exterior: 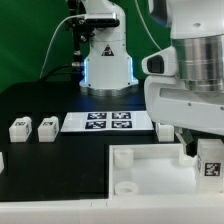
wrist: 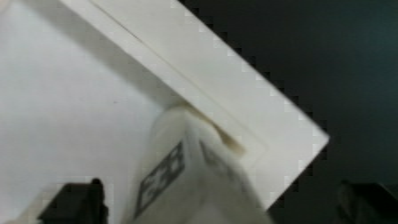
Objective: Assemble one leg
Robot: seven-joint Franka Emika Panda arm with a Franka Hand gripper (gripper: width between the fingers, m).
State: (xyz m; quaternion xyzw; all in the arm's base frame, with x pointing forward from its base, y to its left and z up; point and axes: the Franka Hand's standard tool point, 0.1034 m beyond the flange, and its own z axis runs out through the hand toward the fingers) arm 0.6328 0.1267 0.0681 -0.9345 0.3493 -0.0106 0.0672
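Green backdrop behind, black table, bright even light, dark cables

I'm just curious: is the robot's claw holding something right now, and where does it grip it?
It holds nothing; it is open near one leg, a small white tagged block, by its upper end, over the white tray. The fingertips touch nothing.

From my station I see the black desk with the marker board lying near its centre. At nine o'clock from that board two loose legs sit side by side, close together. The big white tray fills the five o'clock region. A tagged leg stands upright at its four o'clock edge, under the arm's bulky white wrist; I can make out the open pincer.
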